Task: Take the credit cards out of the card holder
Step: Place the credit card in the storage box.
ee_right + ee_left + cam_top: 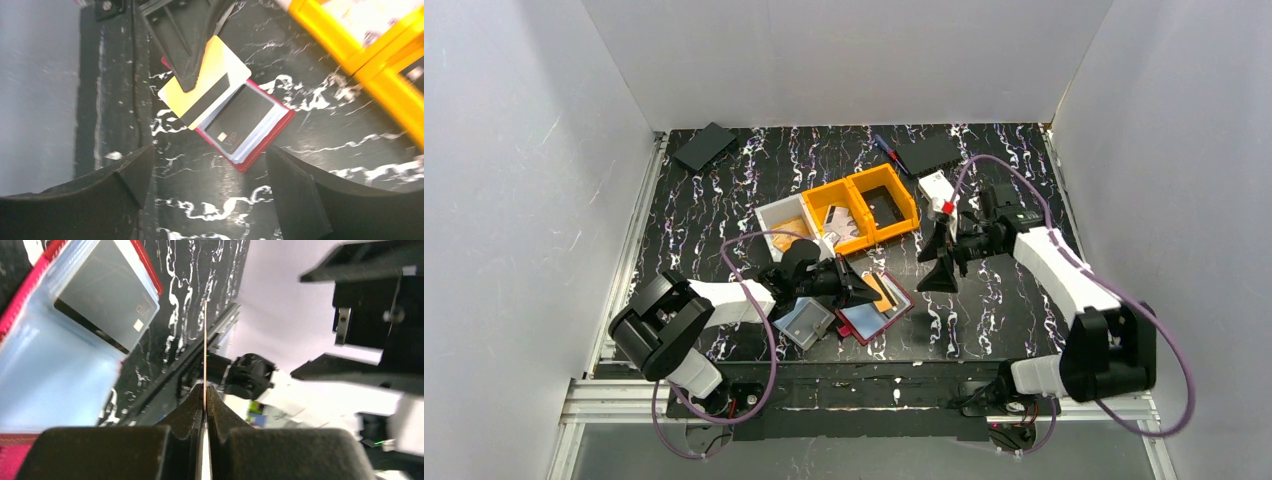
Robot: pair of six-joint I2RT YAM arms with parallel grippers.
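The red card holder (871, 320) lies open on the black marbled table, between the two grippers. My left gripper (867, 289) is shut on a yellow card with a black stripe (205, 80) and holds it over the holder's far half. The left wrist view shows that card edge-on (205, 340), pinched at the left gripper's tips (205, 388). A dark grey card marked VIP (235, 125) sits in the holder's clear sleeve (107, 290). My right gripper (940, 272) is open and empty, to the right of the holder, and its jaws (210, 152) stand wide above bare table.
A grey card-sized piece (808, 323) lies just left of the holder. Orange bins (876, 205) and a white bin (784, 222) stand behind it. Black flat pads (705, 146) (929, 152) and pens (888, 151) lie at the back. White walls enclose the table.
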